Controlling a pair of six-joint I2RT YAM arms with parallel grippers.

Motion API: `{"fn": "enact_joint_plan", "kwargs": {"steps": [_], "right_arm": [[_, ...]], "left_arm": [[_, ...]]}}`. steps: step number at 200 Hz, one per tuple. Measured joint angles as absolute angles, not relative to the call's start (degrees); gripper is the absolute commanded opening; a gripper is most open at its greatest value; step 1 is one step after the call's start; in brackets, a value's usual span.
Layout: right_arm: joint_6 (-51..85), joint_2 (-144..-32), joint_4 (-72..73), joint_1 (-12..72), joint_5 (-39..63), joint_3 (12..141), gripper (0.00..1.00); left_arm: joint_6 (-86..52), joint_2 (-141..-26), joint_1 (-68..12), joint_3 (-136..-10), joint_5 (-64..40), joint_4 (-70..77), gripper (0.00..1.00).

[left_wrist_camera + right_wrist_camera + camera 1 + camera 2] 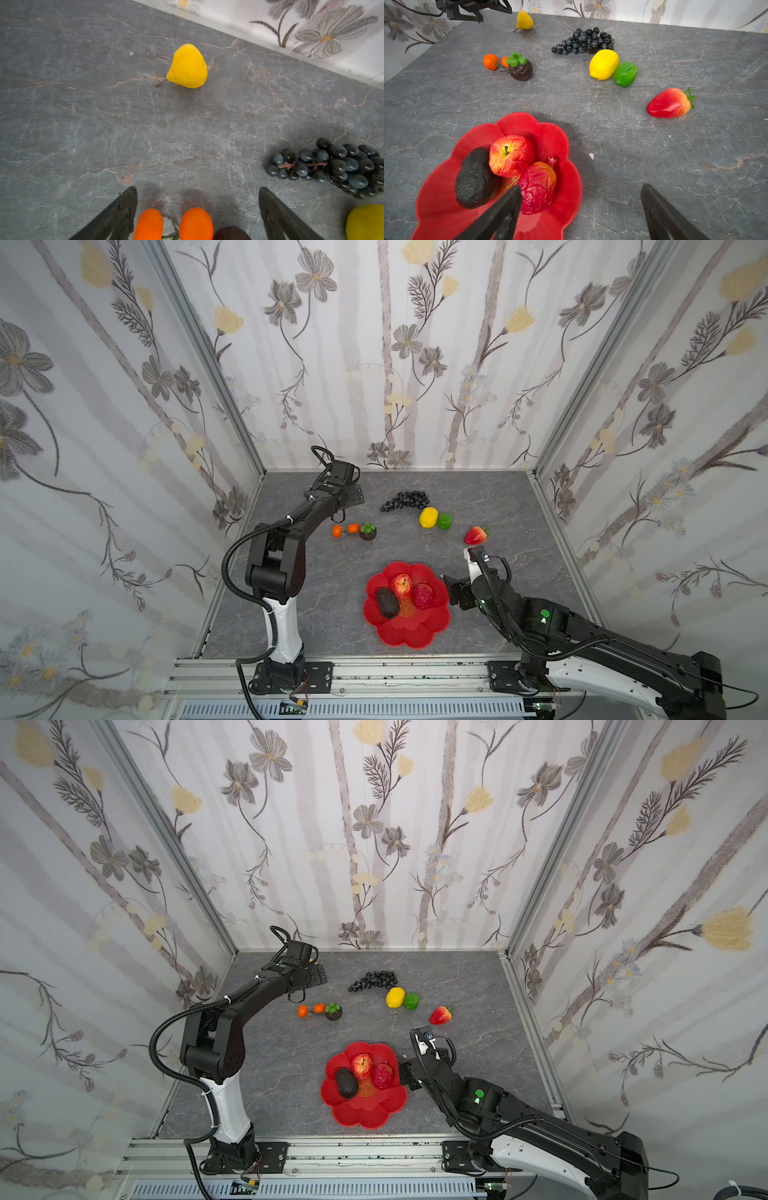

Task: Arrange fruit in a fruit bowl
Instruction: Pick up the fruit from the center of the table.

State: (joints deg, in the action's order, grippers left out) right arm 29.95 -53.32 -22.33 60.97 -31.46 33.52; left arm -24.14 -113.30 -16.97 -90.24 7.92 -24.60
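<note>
Lower centre, the glossy red scalloped fruit bowl [409, 635] holds a black avocado [387, 602], red apple [401, 585] and crinkled red fruit [423, 596]. Right fingers [508, 212], beside its right rim, stand apart, empty. Farther up: red strawberry [475, 535], dark grapes [406, 500]; left fingers [122, 212] spread empty near tiny oranges [353, 527].

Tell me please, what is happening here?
Toy fruit is being gathered in a shallow red dish with a scalloped rim. A black avocado, a red apple and a crinkled red fruit lie in it. The right end effector hangs open and empty at the dish's edge. The left end effector is open over two small orange fruits. Dark grapes, a yellow lemon and a red strawberry lie outside it.
</note>
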Motion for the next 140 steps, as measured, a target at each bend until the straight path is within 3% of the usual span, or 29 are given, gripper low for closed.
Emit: {"fn": "enact_joint_plan", "kwargs": {"steps": [140], "right_arm": [[30.8,-59.2,-18.7,59.6,-30.3,34.1,0.91]], "left_arm": [[-24.0,-118.1,-26.5,-95.5,9.9,-42.8,0.84]]}}
